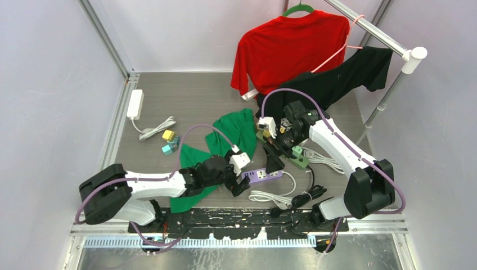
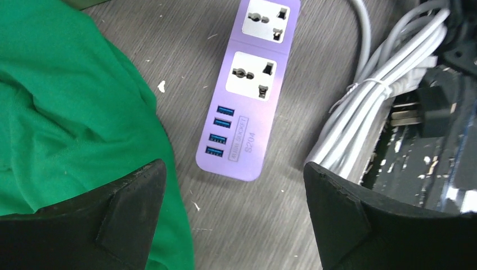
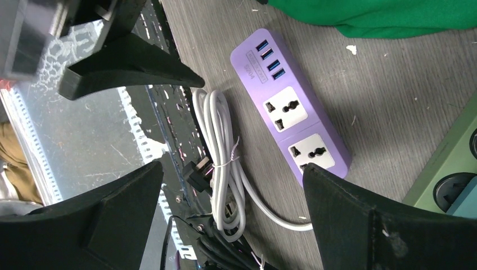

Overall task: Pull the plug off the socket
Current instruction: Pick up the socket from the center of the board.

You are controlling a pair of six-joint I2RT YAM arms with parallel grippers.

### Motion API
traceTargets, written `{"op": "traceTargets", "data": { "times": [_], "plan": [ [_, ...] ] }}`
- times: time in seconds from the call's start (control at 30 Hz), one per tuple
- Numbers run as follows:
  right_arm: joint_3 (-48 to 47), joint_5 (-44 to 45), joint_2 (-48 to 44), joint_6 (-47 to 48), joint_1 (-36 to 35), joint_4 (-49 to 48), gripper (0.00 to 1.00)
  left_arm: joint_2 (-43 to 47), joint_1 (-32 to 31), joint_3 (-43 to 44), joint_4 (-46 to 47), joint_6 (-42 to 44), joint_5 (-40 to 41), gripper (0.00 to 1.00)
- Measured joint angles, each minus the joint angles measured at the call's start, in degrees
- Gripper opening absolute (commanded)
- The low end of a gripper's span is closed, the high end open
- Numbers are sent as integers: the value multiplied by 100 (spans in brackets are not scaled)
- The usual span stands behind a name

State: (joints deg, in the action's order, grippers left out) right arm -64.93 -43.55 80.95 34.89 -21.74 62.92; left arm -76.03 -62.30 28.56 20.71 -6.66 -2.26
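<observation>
A purple power strip [image 1: 264, 175] lies near the front of the table. Both of its sockets are empty in the left wrist view [image 2: 247, 95] and the right wrist view [image 3: 292, 121]. Its bundled white cable [image 2: 365, 107] lies loose beside it. A green power strip [image 1: 302, 162] lies further right with a teal plug [image 1: 296, 151] in it; both show at the right edge of the right wrist view [image 3: 450, 174]. My left gripper [image 2: 236, 225] is open just short of the purple strip's USB end. My right gripper [image 3: 233, 219] is open above both strips.
A green cloth [image 1: 225, 135] lies left of the strips and under my left arm. A red shirt [image 1: 287, 45] and a black shirt [image 1: 349, 76] hang on a rack at the back right. A white adapter [image 1: 135, 104] and small coloured blocks [image 1: 169, 140] lie at the left.
</observation>
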Motion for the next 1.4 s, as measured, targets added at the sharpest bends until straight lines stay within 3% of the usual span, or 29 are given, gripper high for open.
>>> {"op": "traceTargets", "data": {
  "times": [0.17,0.67,0.8,0.9,1.03,1.07,1.13,1.17,1.2,1.4],
  "plan": [
    [2,4,-4,2,0,-2,99,-374,0,402,-387,640,-59,89],
    [28,55,-22,35,0,-4,100,-1272,48,468,168,1311,-518,80],
    [31,68,-59,42,0,-4,100,-1497,125,540,330,1318,-555,73],
    [33,70,-72,44,0,-2,99,-1633,175,577,400,1311,-590,62],
    [33,85,-72,46,0,-4,99,-1784,251,614,522,1307,-651,59],
    [33,85,-72,48,0,-4,99,-1821,264,616,568,1292,-678,56],
    [33,87,-72,55,0,-4,99,-1871,282,636,638,1287,-715,37],
    [33,87,-72,57,0,-4,99,-1891,284,649,651,1292,-739,23],
    [33,87,-72,57,0,-4,99,-1902,289,664,656,1305,-763,2],
    [33,103,-72,59,0,-4,99,-1891,306,787,433,1294,-839,0]
  ]
}}
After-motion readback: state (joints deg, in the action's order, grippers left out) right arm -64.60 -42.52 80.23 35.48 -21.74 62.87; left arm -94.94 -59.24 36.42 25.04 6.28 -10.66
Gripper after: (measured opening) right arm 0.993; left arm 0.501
